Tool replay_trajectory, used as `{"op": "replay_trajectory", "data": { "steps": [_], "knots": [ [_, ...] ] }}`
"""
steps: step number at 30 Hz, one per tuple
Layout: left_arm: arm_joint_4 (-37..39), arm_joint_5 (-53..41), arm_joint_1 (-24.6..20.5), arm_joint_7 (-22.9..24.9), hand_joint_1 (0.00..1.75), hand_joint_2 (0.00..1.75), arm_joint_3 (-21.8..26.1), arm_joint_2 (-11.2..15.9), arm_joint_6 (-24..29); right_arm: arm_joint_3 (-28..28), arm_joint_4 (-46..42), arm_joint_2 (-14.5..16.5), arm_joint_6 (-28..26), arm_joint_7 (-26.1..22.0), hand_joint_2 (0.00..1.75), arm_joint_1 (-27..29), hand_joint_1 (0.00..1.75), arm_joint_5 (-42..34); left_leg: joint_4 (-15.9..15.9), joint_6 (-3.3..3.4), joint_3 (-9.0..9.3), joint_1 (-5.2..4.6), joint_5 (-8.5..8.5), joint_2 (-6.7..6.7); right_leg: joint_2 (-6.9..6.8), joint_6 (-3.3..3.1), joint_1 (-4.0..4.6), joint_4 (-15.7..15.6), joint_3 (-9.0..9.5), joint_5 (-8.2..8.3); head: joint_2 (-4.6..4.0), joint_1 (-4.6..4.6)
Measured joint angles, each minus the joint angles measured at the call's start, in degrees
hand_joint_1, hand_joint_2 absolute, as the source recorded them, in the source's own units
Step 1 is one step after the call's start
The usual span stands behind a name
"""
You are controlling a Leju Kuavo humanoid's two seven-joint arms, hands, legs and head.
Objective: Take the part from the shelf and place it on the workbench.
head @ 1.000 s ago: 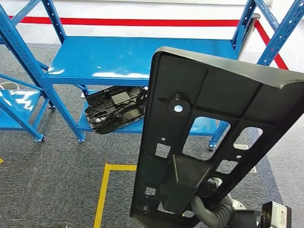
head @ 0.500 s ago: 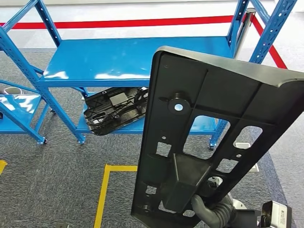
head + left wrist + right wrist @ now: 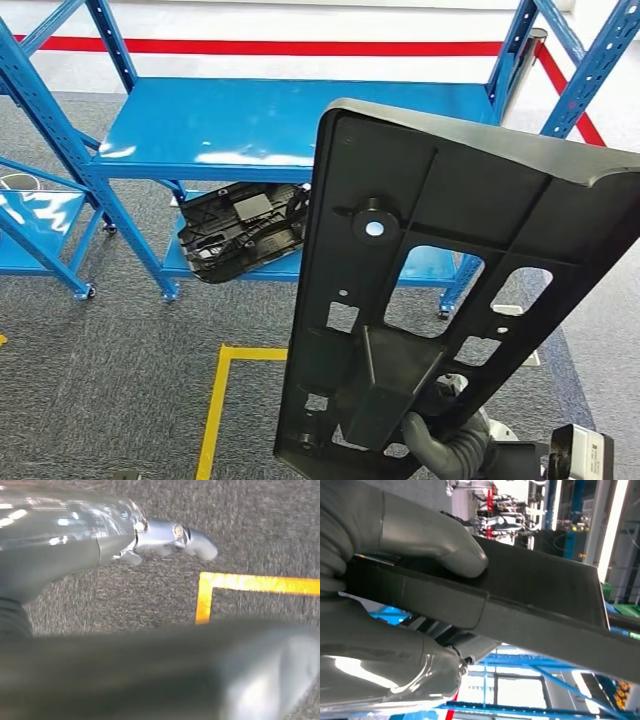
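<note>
— One large black ribbed plastic panel (image 3: 453, 290) is sitting in the right hand (image 3: 445, 450); the grey thumb (image 3: 433, 535) and fingers (image 3: 376, 650) are clamping its lower edge, so it is already off the blue metal shelf (image 3: 302, 120).

— And what is remaining?

— Carrying and setting down; I am seeing no workbench. Beyond the fingers, a second black panel (image 3: 241, 230) is lying on the lower shelf. Yellow floor tape (image 3: 219, 400) is running below them. The left hand (image 3: 177, 535) is hanging; I cannot tell its fingers' state.
</note>
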Motion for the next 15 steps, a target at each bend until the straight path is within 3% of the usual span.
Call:
{"op": "replay_trajectory", "data": {
  "steps": [1,2,4,6,8,11,13,15],
  "knots": [
    [0.0,0.0,0.0,0.0,0.0,1.75,0.0,0.0,0.0,0.0,0.0,0.0,0.0,0.0,1.75,0.1,1.75,0.0,0.0,0.0,0.01,0.02,-0.02,0.02,-0.01,0.18,-0.05,2.4,-1.16,-0.35,0.0,0.0],
    [0.0,0.0,0.0,0.0,0.0,1.75,0.0,0.0,0.0,0.0,0.0,0.0,0.0,0.0,1.75,0.1,1.75,0.0,0.1,-0.05,0.05,0.07,-0.07,0.02,-0.02,0.37,-0.11,2.7,-1.39,0.5,0.0,0.0],
    [0.0,0.0,0.0,0.0,0.0,1.75,0.0,0.0,0.0,0.0,0.0,0.0,0.0,0.0,1.75,0.0,1.75,0.0,0.3,-0.37,0.17,0.22,-0.33,0.0,-0.09,0.78,-0.3,-2.7,0.97,4.61,0.0,0.0],
    [0.0,0.0,0.0,0.0,0.0,1.75,0.0,0.0,0.0,0.0,0.1,0.0,0.0,0.0,1.75,0.0,1.75,0.0,0.8,-1.02,0.08,0.13,-0.8,-0.04,-0.12,0.8,-0.34,-9.2,4.05,7.49,0.0,-0.01],
    [0.0,0.0,-0.1,0.0,0.0,1.75,0.0,0.0,0.0,0.0,0.1,0.0,0.0,0.0,1.75,-0.1,1.75,0.0,1.3,-1.48,-0.13,-0.08,-1.06,-0.07,-0.01,0.21,-0.28,-11.6,5.06,7.61,0.0,-0.03],
    [0.0,0.0,-0.1,0.0,0.0,1.75,0.0,-0.1,0.0,0.0,0.1,0.0,0.0,0.0,1.75,-0.1,1.75,0.0,2.1,-1.93,-0.44,-0.03,-1.73,-0.08,0.09,-0.96,-0.45,-12.1,4.96,7.24,0.0,-0.07],
    [0.0,0.0,-0.1,0.0,0.0,1.75,0.0,-0.1,0.0,0.0,0.1,0.0,0.0,0.0,1.75,-0.1,1.75,0.0,6.2,-2.58,-2.21,0.18,-4.51,-0.08,-0.03,-1.49,-0.6,-12.2,5.04,7.25,0.0,-0.09],
    [0.0,0.0,0.0,0.0,0.0,1.75,0.0,-0.1,0.0,0.0,0.1,0.0,0.0,0.0,1.75,0.0,1.75,0.0,13.7,-3.07,-5.68,0.35,-7.94,-0.08,-0.13,-1.7,-0.5,-12.2,5.02,7.22,0.0,-0.11]
  ]
}}
